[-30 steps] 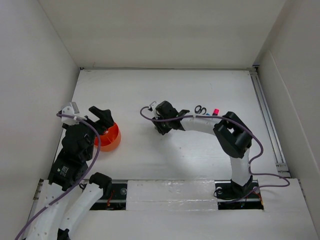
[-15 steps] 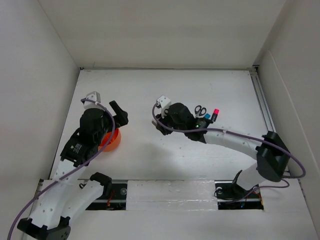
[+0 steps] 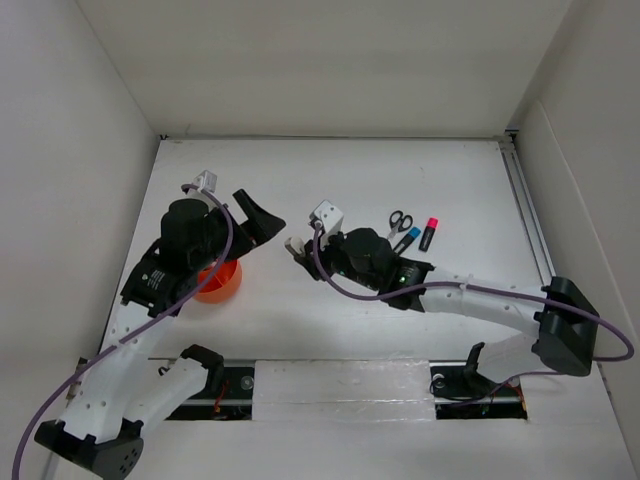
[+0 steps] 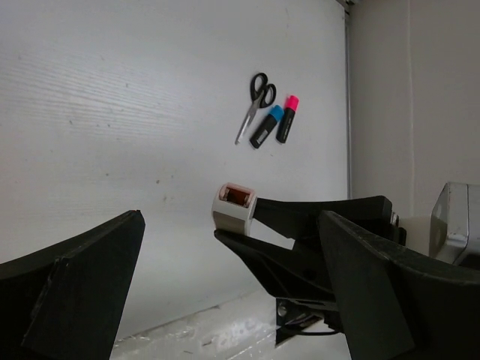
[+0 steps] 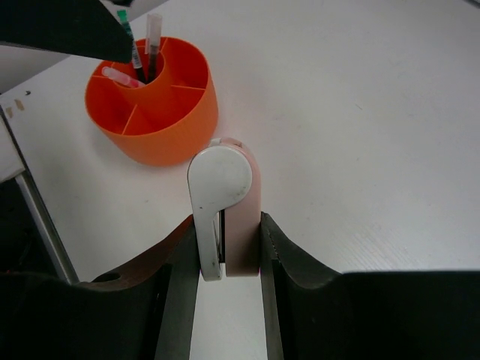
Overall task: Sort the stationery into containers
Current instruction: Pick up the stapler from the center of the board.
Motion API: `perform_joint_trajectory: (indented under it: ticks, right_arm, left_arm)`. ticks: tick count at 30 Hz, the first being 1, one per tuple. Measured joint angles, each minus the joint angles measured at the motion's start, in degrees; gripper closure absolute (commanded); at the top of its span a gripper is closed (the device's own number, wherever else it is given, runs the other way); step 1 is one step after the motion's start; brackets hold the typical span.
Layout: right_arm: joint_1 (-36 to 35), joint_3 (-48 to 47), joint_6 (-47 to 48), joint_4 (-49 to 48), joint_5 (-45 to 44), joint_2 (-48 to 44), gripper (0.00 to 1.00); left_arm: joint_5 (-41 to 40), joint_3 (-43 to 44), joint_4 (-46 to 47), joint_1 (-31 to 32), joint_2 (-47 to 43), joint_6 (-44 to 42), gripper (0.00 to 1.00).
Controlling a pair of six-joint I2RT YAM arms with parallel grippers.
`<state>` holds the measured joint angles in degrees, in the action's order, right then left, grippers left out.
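Note:
The orange cup [image 3: 218, 282] stands at the left, divided into compartments, with pens upright in it in the right wrist view [image 5: 154, 112]. My right gripper [image 3: 297, 247] is shut on a small white-and-pink gadget [image 5: 225, 202] and holds it above the table, right of the cup. The gadget also shows in the left wrist view [image 4: 235, 208]. My left gripper [image 3: 258, 222] is open and empty, above the table beyond the cup. Black-handled scissors [image 3: 399, 221], a blue highlighter [image 3: 406, 240] and a pink highlighter [image 3: 429, 232] lie together at the right.
White walls close in the table on the left, back and right. A metal rail [image 3: 530, 230] runs along the right edge. My left finger [image 5: 67, 26] hangs over the cup in the right wrist view.
My left gripper has swung to the right, away from over the cup. My right arm has lifted the held gadget well up above the table.

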<state>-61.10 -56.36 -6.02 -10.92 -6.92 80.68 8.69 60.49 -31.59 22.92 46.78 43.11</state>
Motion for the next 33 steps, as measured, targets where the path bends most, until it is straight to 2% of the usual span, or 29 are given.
perform_joint_trajectory:
  ticks: [6,12,20,23,27,31,32,33]
  right_arm:
    - [-1.95,0.90,0.24,-2.32,-1.09,-1.14,1.00]
    - [-2.43,0.87,0.24,-4.98,-1.88,-1.14,1.00]
    - [-2.80,0.44,0.15,-7.58,-2.10,-1.14,1.00]
    - [-3.06,0.20,0.13,-7.69,-2.10,-1.14,1.00]
    - [-3.63,0.15,0.13,-8.15,-1.44,-1.14,1.00]
    - [-3.91,0.07,0.11,-8.00,-0.90,-0.92,1.00]
    - [-3.91,0.04,0.11,-8.04,-0.81,-0.79,1.00]
    - [-3.91,0.02,0.11,-7.98,-0.70,-0.72,1.00]
  left_arm:
    - [5.07,-0.63,1.11,0.00,0.17,2.60,0.00]
    - [7.78,-2.78,2.23,0.00,0.33,4.00,0.17]
    - [9.07,-2.86,2.71,0.00,0.26,4.46,0.30]
    - [9.09,-3.21,3.15,0.00,0.26,4.63,0.40]
    - [9.05,-4.31,3.56,0.00,0.63,4.61,0.42]
    - [9.38,-4.76,4.55,0.11,1.70,4.74,0.53]
    - [9.40,-4.76,4.79,0.20,1.88,4.72,0.62]
    - [9.57,-4.76,5.01,0.24,2.01,4.87,0.65]
